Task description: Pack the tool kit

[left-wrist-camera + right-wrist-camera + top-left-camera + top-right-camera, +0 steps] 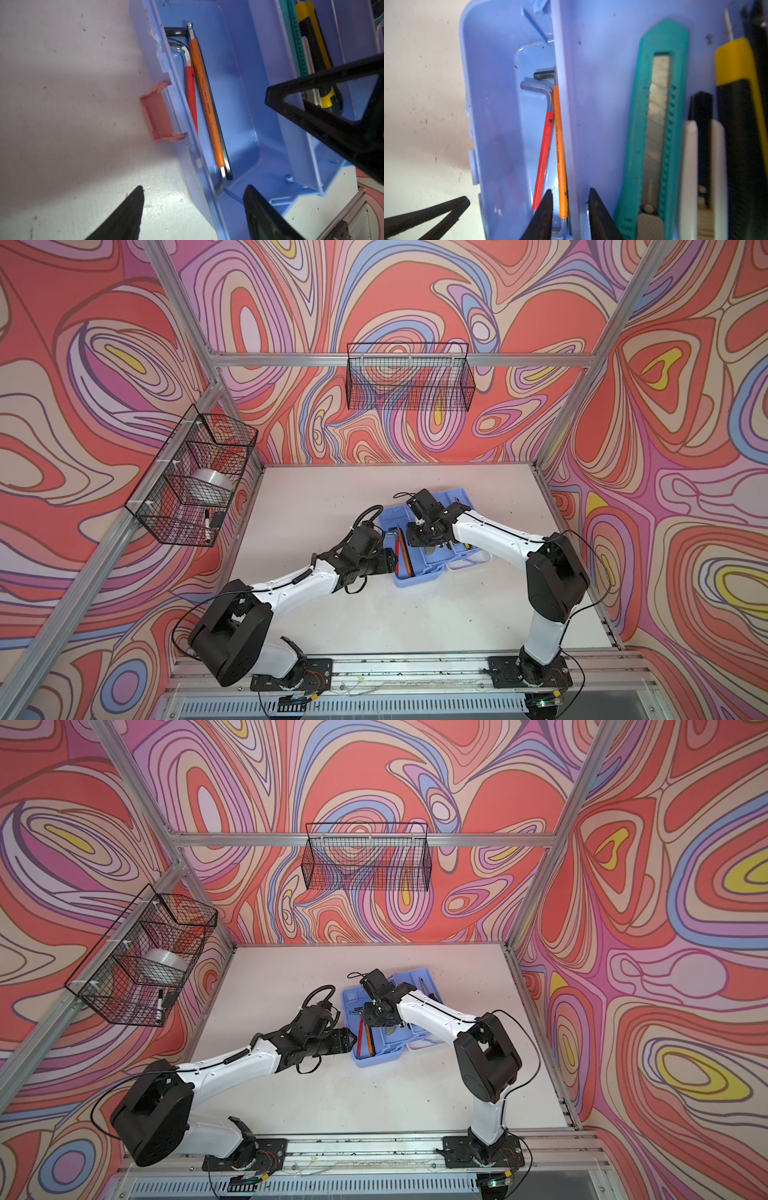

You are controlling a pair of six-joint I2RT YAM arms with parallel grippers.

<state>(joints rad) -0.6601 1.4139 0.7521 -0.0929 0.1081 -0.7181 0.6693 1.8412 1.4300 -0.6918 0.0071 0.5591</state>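
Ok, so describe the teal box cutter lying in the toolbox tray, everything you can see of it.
The teal box cutter is a long, flat plastic knife. A slot down its middle shows the silvery segmented blade, and nothing sticks out past the tip. Ridged teeth run along one edge; a grey slider sits near the other end. It lies flat, lengthwise, on the floor of the periwinkle tray, parallel to a white-and-black cutter close beside it; whether they touch is unclear.
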